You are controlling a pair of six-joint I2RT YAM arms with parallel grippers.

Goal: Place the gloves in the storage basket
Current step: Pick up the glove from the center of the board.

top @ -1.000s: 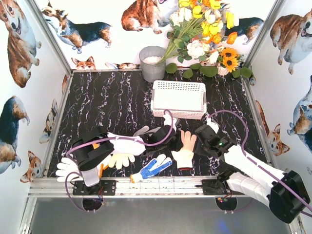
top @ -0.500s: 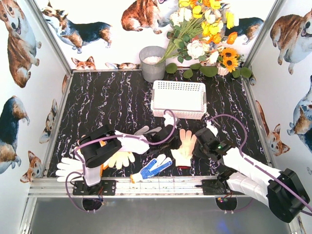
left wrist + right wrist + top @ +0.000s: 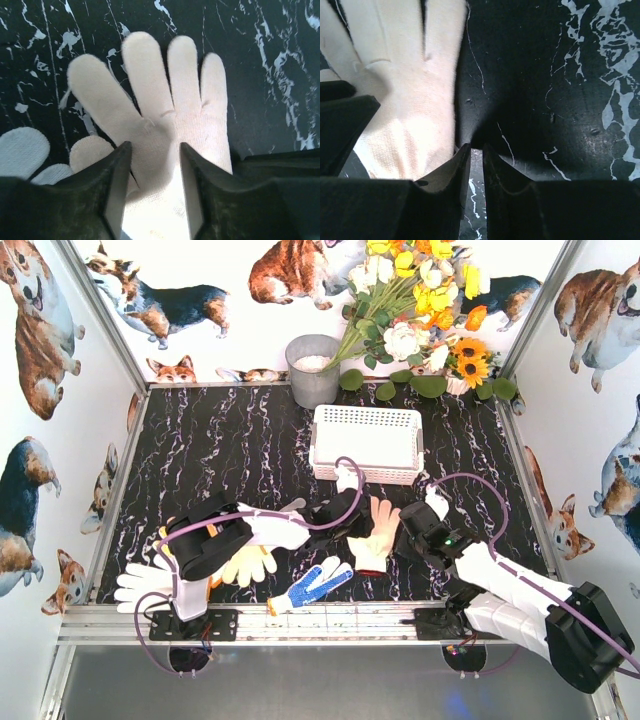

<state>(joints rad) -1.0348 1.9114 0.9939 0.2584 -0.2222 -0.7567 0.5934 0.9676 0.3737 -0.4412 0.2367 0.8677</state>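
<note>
A pale yellow glove [image 3: 378,532] with a red-hemmed white cuff lies palm flat in front of the storage basket [image 3: 318,440]. My left gripper [image 3: 352,522] reaches it from the left. In the left wrist view the gripper [image 3: 153,147] stands over the glove [image 3: 170,100] with a fold of the palm between its jaws. My right gripper [image 3: 402,532] sits at the glove's right edge. Seen from the right wrist, that gripper [image 3: 476,147] is all but shut, with bare table in the slit and the glove [image 3: 395,100] just left of it. More gloves lie near the front: blue-dotted [image 3: 310,585], white [image 3: 140,585] and pale yellow [image 3: 250,565].
A grey metal bucket [image 3: 313,370] stands behind the basket. Flowers [image 3: 420,320] fill the back right corner. Another white glove [image 3: 292,507] peeks out beside the left arm. Printed walls close in the table on three sides.
The left gripper has shifted a little over the pale yellow glove. The glove has shifted slightly left. The right gripper has narrowed its jaws.
</note>
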